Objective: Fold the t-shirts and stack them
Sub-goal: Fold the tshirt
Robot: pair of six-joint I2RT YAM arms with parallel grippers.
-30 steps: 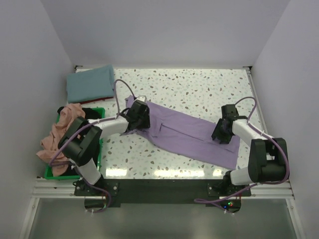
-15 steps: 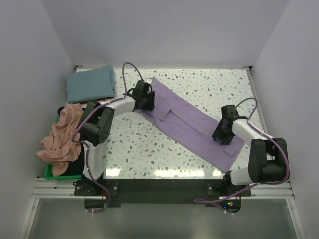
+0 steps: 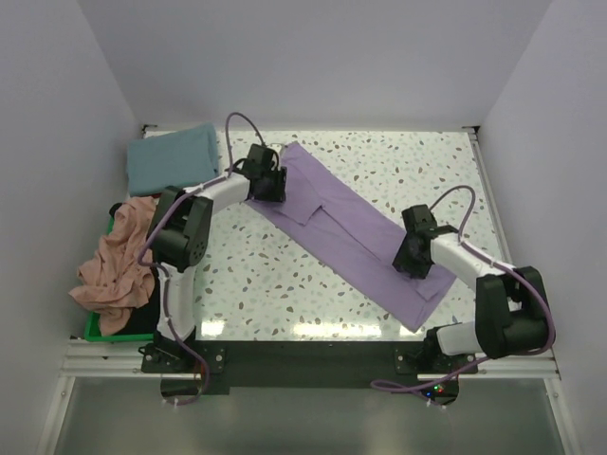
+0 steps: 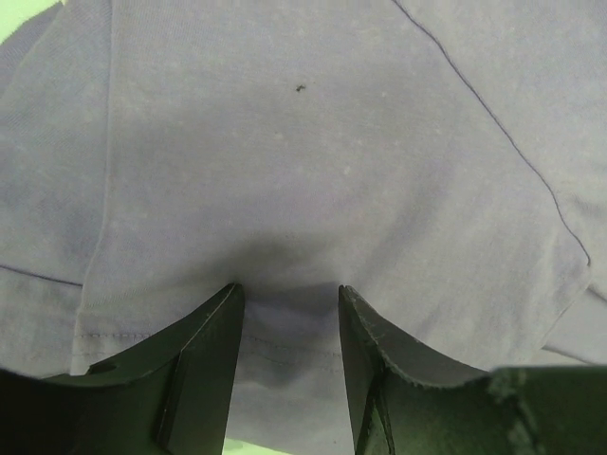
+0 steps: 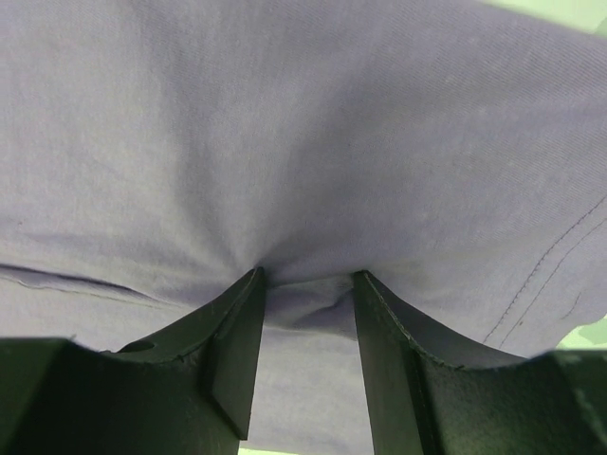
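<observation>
A lavender purple t-shirt [image 3: 351, 232] lies folded into a long strip, running diagonally from the back left to the front right of the table. My left gripper [image 3: 270, 182] is part open on its back left end; in the left wrist view the cloth [image 4: 313, 142] bunches between the fingers of the gripper [image 4: 287, 289]. My right gripper [image 3: 408, 258] is part open on the strip near its front right end; the right wrist view shows the cloth [image 5: 313, 123] gathered at that gripper [image 5: 308, 275]. A teal blue t-shirt [image 3: 173, 158] lies folded at the back left. A salmon pink t-shirt [image 3: 114, 261] is heaped at the left.
A green plastic bin [image 3: 92, 329] stands at the left table edge under the pink heap, with dark cloth [image 3: 140, 318] in it. White walls close the table on three sides. The speckled table [image 3: 398, 166] shows behind the strip.
My left gripper has carried the shirt's left end toward the back of the table. My right gripper has shifted left and slightly forward. The strip now lies more steeply diagonal.
</observation>
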